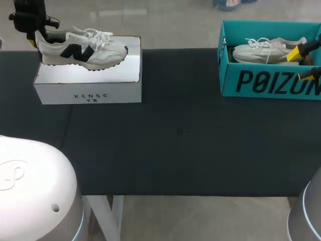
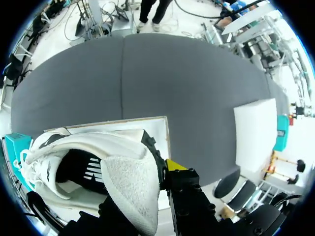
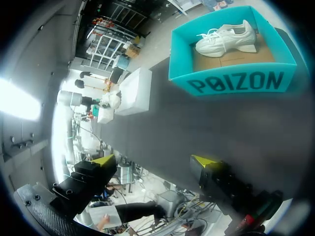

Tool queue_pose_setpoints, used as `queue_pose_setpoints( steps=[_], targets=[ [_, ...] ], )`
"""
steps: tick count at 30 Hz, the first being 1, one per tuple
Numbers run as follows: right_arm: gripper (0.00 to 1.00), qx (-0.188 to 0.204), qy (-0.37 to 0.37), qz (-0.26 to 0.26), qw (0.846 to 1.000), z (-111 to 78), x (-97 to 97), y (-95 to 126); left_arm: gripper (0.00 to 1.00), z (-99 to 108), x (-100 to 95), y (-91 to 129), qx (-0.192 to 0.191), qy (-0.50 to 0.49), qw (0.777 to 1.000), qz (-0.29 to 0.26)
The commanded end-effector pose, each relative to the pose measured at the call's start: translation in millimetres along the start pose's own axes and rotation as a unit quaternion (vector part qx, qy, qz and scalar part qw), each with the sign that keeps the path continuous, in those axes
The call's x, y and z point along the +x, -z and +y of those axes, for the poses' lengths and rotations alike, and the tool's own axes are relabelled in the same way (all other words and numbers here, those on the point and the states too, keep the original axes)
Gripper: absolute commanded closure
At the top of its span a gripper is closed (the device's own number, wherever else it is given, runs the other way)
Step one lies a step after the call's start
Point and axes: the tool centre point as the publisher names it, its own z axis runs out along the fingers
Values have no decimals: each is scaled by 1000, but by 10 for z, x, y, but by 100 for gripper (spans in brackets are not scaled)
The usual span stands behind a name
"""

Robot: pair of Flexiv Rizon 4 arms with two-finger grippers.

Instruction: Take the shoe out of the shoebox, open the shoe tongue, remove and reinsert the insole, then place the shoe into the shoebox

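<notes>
A white shoe (image 1: 83, 47) with a black mark on its side is held just above a white box (image 1: 88, 83) at the table's far left. My left gripper (image 1: 36, 40) is shut on its heel. In the left wrist view the heel (image 2: 130, 182) sits between the fingers, one yellow tip (image 2: 174, 164) showing beside it. A second white shoe (image 1: 266, 50) lies inside the teal shoebox (image 1: 271, 83) at the far right. My right gripper (image 1: 302, 64) hangs open at the box's right end, holding nothing. From the right wrist view the shoebox (image 3: 236, 81) and its shoe (image 3: 226, 37) lie ahead of the open right gripper (image 3: 153, 161).
The dark table (image 1: 180, 145) stretches between the two boxes. A white rounded robot part (image 1: 30, 191) fills the near left corner. The table's front edge runs along the bottom of the head view.
</notes>
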Motion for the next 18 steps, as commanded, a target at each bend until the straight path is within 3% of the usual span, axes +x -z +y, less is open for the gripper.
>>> queue_pose_setpoints(
  steps=[1, 9, 18],
  targets=[
    [0, 0, 0, -2, 1000, -8, 0, -2, 100, 266, 61, -163, 11, 4, 1000, -7],
    [0, 0, 0, -2, 1000, -8, 0, -2, 100, 416, 29, -558, 8, 15, 1000, 0],
    [0, 0, 0, -2, 1000, -8, 0, -2, 100, 281, -98, -939, 14, 2, 1000, -17]
  ],
)
